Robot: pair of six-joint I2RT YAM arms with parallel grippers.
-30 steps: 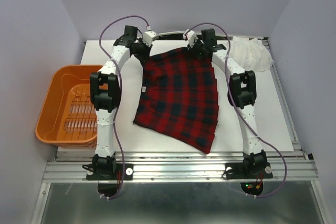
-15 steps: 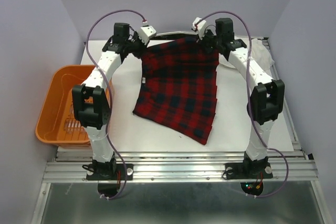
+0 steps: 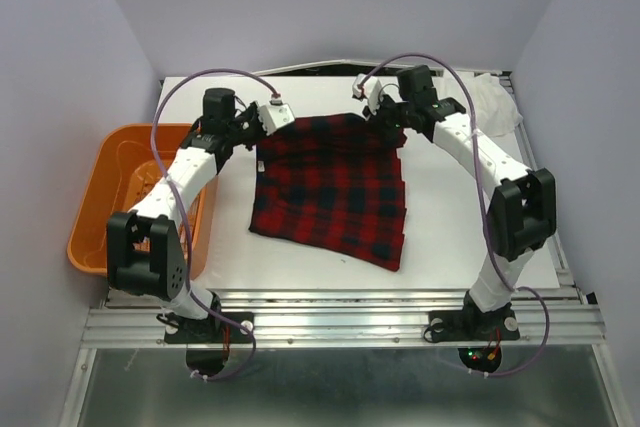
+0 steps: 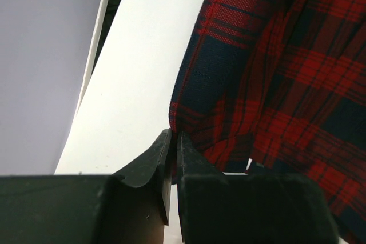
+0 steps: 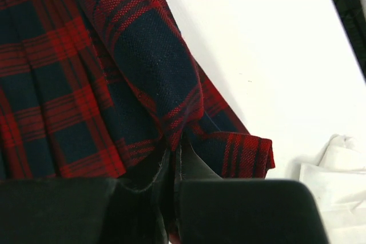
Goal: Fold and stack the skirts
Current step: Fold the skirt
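Pale lilac walls (image 3: 330, 7) close in a white table (image 3: 450, 237). An orange basket (image 3: 100, 177) sits over the table's left edge. The red and navy plaid skirt (image 3: 335, 192) lies mid-table. My left gripper (image 4: 173, 136) is pinched tight on the skirt's far left corner, and my right gripper (image 5: 174, 151) is clamped on its far right corner. A crumpled white cloth (image 3: 495, 102) sits at the table's far right corner, partly behind my right arm (image 3: 480, 162). I cannot tell what garment it is.
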